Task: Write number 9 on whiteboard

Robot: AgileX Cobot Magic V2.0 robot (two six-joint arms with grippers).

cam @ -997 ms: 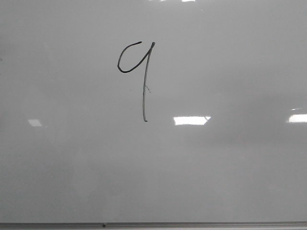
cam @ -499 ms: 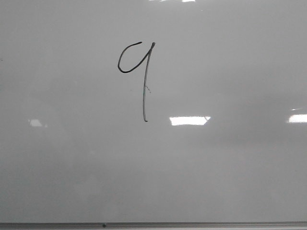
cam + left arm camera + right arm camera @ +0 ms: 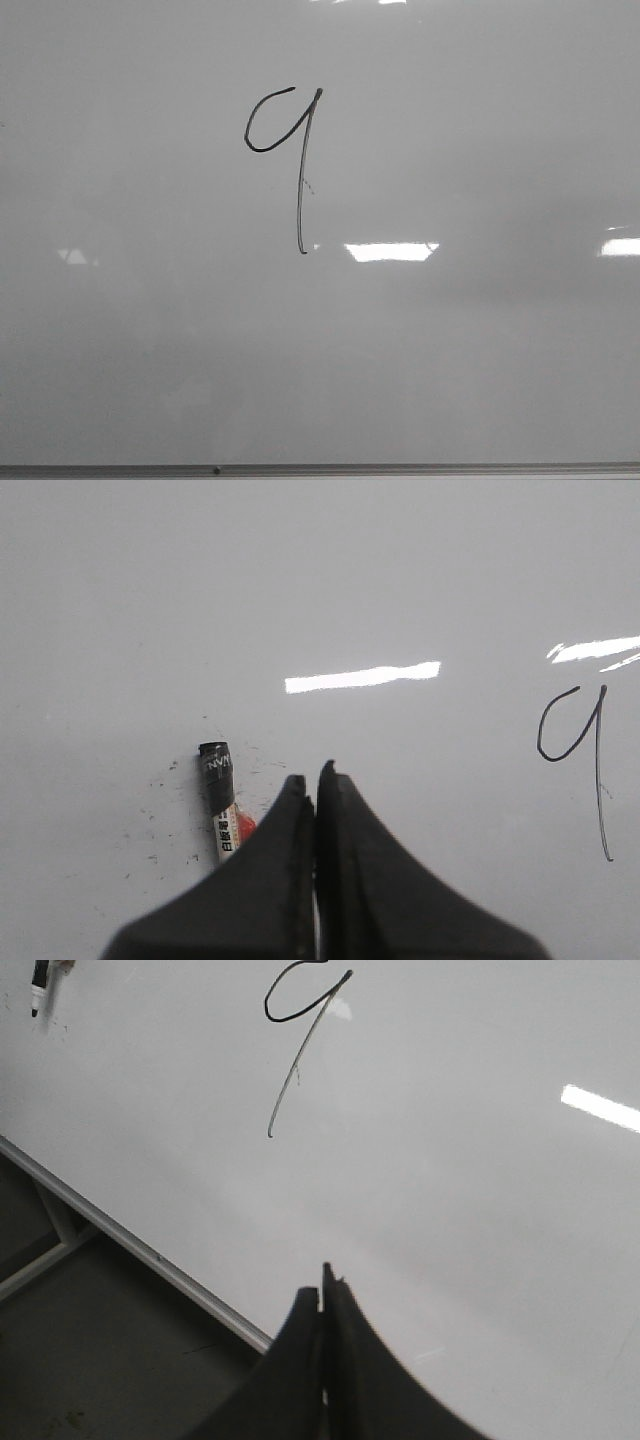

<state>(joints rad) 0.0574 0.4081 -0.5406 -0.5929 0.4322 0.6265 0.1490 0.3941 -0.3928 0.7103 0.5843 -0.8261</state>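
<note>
The whiteboard (image 3: 480, 360) fills the front view, glossy pale grey. The number 9 (image 3: 300, 180) is drawn on it in thin black marker: an open loop joined to a long straight tail. It also shows in the left wrist view (image 3: 598, 780) and the right wrist view (image 3: 298, 1060). A marker (image 3: 222, 800) with a black cap and white labelled barrel lies on the board just beside my left gripper (image 3: 312, 772), which is shut and empty. My right gripper (image 3: 323, 1278) is shut and empty, above the board near its metal edge. No gripper shows in the front view.
The board's thin metal edge strip (image 3: 400, 468) runs along the front, also in the right wrist view (image 3: 150, 1252), with dark floor (image 3: 90, 1360) beyond it. Small ink specks (image 3: 160, 780) dot the board around the marker. The marker also shows far off in the right wrist view (image 3: 40, 980).
The middle bright light reflection on the board has grown slightly wider to the left. The number 9 has not changed.
</note>
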